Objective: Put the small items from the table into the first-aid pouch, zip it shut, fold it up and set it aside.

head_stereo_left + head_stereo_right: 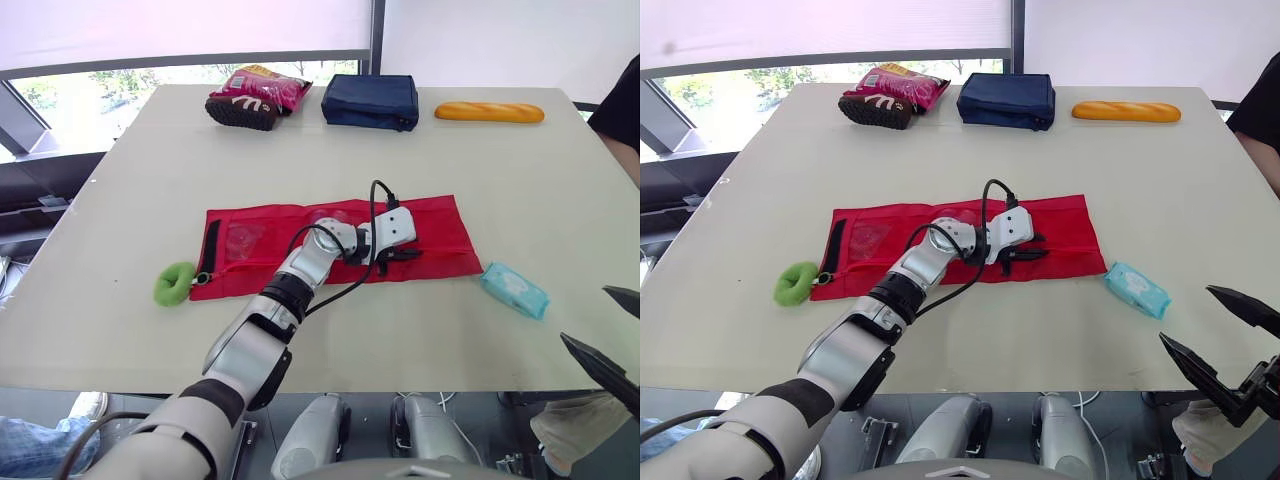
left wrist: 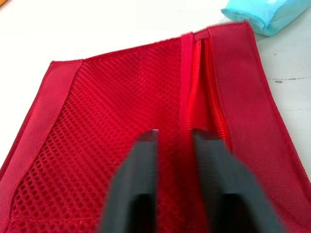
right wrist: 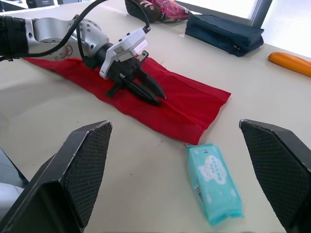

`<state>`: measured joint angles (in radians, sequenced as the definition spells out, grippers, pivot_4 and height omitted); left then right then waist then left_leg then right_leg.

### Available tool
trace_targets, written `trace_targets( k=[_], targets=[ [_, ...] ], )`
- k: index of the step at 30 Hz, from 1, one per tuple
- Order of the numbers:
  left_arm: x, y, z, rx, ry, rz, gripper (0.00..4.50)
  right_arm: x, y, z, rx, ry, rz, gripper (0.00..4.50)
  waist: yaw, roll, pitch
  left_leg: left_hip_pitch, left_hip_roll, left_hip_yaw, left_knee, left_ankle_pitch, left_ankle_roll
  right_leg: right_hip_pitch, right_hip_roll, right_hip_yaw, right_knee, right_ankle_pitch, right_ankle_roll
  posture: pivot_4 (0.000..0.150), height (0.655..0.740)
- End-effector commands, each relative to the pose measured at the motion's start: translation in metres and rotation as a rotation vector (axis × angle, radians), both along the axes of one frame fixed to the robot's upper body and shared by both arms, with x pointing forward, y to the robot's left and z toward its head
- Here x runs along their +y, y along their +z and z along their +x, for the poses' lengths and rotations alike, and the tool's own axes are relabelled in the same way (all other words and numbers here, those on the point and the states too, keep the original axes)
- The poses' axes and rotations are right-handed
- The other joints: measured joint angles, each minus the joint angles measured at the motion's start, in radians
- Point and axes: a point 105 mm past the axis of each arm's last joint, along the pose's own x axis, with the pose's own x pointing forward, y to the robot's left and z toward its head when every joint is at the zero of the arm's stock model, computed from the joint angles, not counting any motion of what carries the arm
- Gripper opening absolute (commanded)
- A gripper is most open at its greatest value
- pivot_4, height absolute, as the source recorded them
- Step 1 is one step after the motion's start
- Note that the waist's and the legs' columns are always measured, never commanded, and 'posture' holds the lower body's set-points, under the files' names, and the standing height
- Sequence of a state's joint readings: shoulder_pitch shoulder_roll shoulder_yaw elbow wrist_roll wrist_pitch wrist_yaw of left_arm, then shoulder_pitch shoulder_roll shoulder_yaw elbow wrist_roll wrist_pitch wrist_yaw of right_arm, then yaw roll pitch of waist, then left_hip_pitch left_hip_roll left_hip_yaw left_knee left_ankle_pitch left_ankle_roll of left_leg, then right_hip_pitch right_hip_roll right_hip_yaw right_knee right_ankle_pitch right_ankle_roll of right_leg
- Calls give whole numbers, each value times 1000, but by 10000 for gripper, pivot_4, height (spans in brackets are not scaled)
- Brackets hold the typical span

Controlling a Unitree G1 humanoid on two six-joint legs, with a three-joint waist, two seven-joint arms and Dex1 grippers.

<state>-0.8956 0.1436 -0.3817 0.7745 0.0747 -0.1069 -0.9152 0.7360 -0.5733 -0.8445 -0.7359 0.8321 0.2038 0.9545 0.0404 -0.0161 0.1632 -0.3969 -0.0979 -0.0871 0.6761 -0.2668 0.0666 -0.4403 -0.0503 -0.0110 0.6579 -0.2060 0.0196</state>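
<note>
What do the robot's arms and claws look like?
The left arm is shiny silver with black joints and a looping black cable. The left gripper is black with a white box behind it. The right gripper has two wide black fingers with bumpy mesh faces.

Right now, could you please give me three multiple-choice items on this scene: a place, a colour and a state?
1. Where is the teal tissue pack?
A) zipped inside the red pouch
B) on the table just past the pouch's right end
C) on top of the pouch

2. What colour is the soft ring at the pouch's left end?
A) green
B) blue
C) white

3. How are the right gripper's fingers?
A) shut on the pack
B) spread open, empty
C) shut, empty

Key: 1 B, it lies on bare table beside the pouch; 2 A, it is bright green; 3 B, a wide gap separates them.
</note>
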Motion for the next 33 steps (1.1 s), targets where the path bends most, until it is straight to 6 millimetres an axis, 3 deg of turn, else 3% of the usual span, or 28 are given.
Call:
trace_targets(
  k=[1, 6, 12, 23, 33],
  targets=[
    [2, 15, 2, -17, -6, -38, 570, -3, 8, -4, -36, -11, -38, 45000, 0, 0, 0, 0, 0, 0, 0, 0, 0, 0, 0, 0, 0, 0, 0, 1500, 7395],
    [9, 17, -4, 14, -31, -43, 570, -4, 7, -4, -37, -17, -44, 45000, -1, 0, 0, 0, 0, 0, 0, 0, -1, 0, 0, 0, 0, 0, 0, 1500, 7395],
    [16, 22, -18, 43, -73, -48, 570, -25, -29, 13, 95, -143, -160, 45000, -2, 0, 0, 0, 0, 0, 0, 1, -3, 0, 0, 0, 0, 0, 0, 1500, 7395],
    [18, 23, -32, 65, -79, -53, 570, -47, -76, 74, 247, -81, -226, 45000, -2, 1, 0, 1, 0, 1, 0, 2, -3, 0, 0, 1, 0, 0, -1, 1500, 7395],
    [18, 21, -32, 67, -54, -55, 570, -32, -91, 118, 310, 58, -268, 45000, -4, 2, 0, 1, 0, 2, 1, 2, -3, 0, 0, 1, 1, 0, -1, 1500, 7395]
  ],
)
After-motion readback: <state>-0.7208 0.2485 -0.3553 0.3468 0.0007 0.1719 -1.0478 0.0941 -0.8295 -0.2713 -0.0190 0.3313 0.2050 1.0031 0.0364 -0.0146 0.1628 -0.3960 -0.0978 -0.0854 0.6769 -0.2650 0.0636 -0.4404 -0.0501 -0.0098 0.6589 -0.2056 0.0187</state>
